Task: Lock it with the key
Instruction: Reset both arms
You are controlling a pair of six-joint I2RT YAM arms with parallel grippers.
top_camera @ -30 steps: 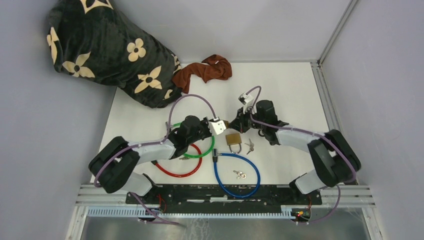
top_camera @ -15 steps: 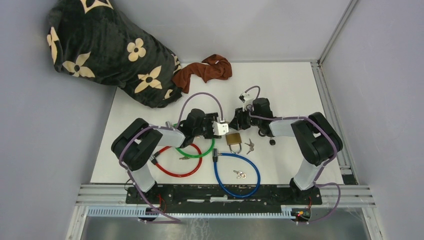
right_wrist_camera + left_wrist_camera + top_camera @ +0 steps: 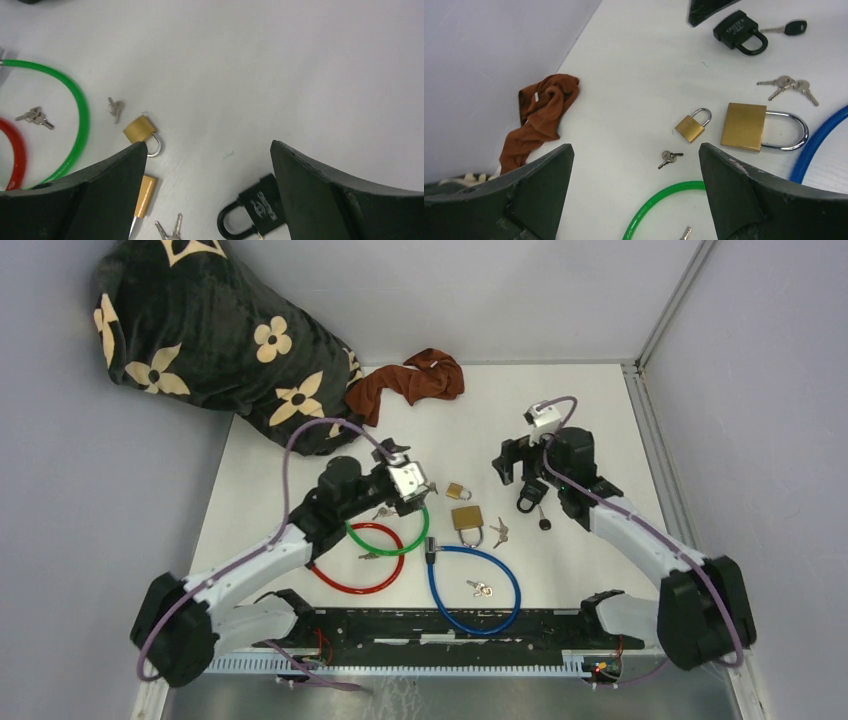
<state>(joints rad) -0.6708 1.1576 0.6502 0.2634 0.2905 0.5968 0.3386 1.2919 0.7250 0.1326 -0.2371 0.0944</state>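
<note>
The large brass padlock [image 3: 467, 519] lies nearest; at its 12 o'clock the small brass padlock [image 3: 458, 490] lies loose on the table [image 3: 600, 410], a key pair [image 3: 669, 157] just beside it. The left gripper [image 3: 635, 152] at 9 o'clock and the right gripper [image 3: 209, 147], farther at 2 o'clock, both gape wide, holding nothing

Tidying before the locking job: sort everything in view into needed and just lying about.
Job: small brass padlock; keys beside it; large brass padlock; black padlock; black-headed key.
Lying about: brown cloth; flowered blanket; probably green cable, red cable, blue cable.
</note>
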